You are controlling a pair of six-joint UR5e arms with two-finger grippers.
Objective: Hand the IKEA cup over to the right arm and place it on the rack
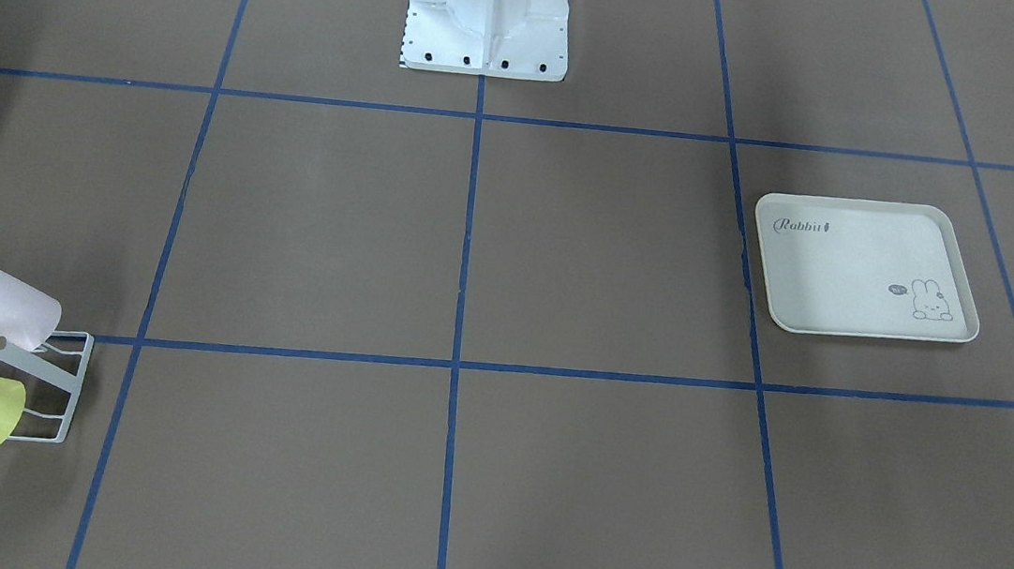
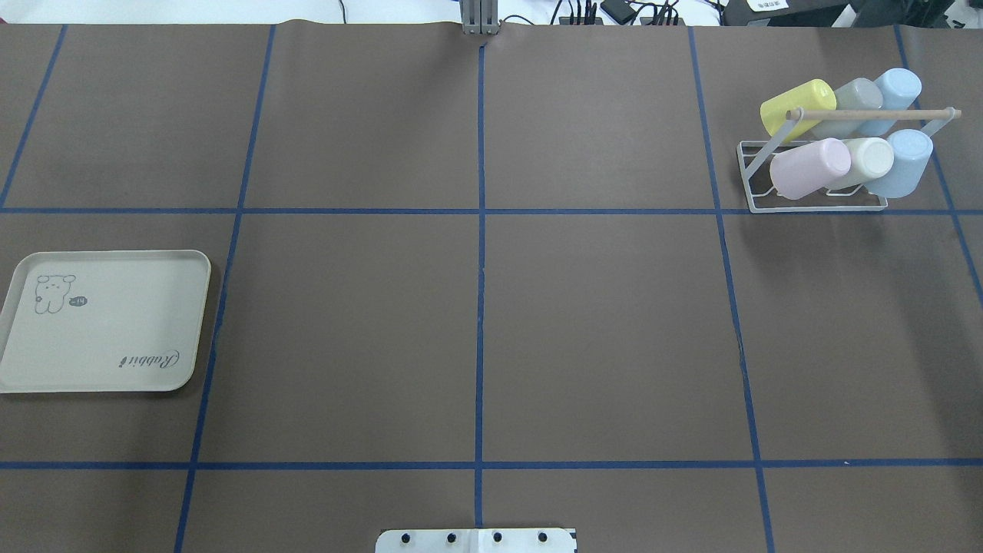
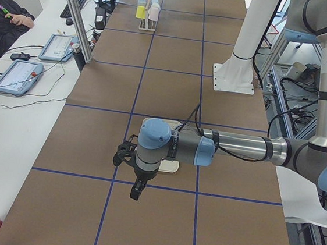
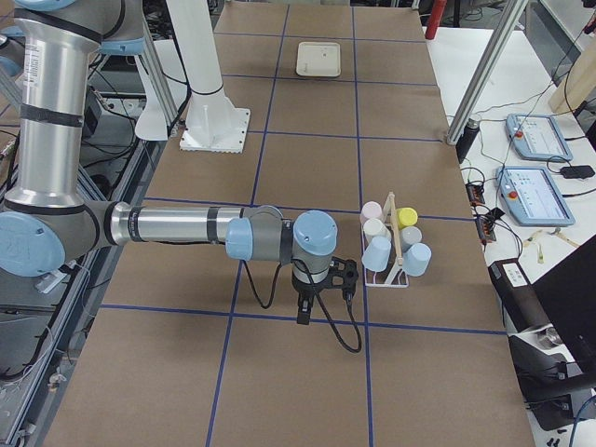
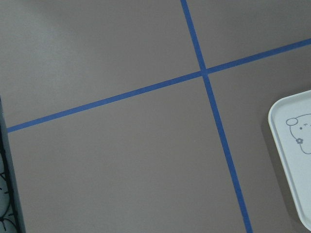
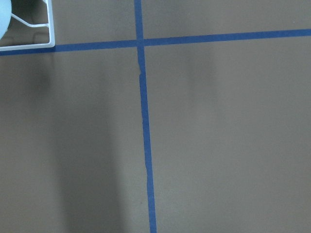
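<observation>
From where I stand there is no cup left to hand over: the cream tray [image 2: 104, 322] on the robot's left lies bare, and all six plastic cups sit on the rack [image 2: 818, 206] at the far right of the worktop [image 2: 599, 330]. Which of them is the task's IKEA cup I cannot say. The back row holds the yellow cup [image 2: 797, 106], a grey cup [image 2: 858, 96] and a pale blue cup [image 2: 898, 88]. The front row holds the pink cup [image 2: 810, 167], a cream cup [image 2: 868, 157] and a second blue cup [image 2: 906, 161]. All six are tilted mouth-down over the prongs.

The right arm [image 4: 177, 226] reaches out level above the worktop with the right gripper [image 4: 346, 275] just beside the rack, and the left gripper [image 3: 124, 152] hangs beside the tray. Both show only from the table's ends, so I cannot tell whether their fingers are spread or closed, though I see no cup at either.

I judge the placing done. The sensible care now is to keep the right arm's loose cable loop and its fingers clear of the wooden dowel [image 2: 875, 114], since the rack is thin white wire and looks light enough to slide. The cups are smooth, matte, slightly tapered cylinders. The tray is rounded, with a shallow lip and a printed rabbit, and the worktop is dull brown sheet crossed by blue tape [image 2: 480, 307].
</observation>
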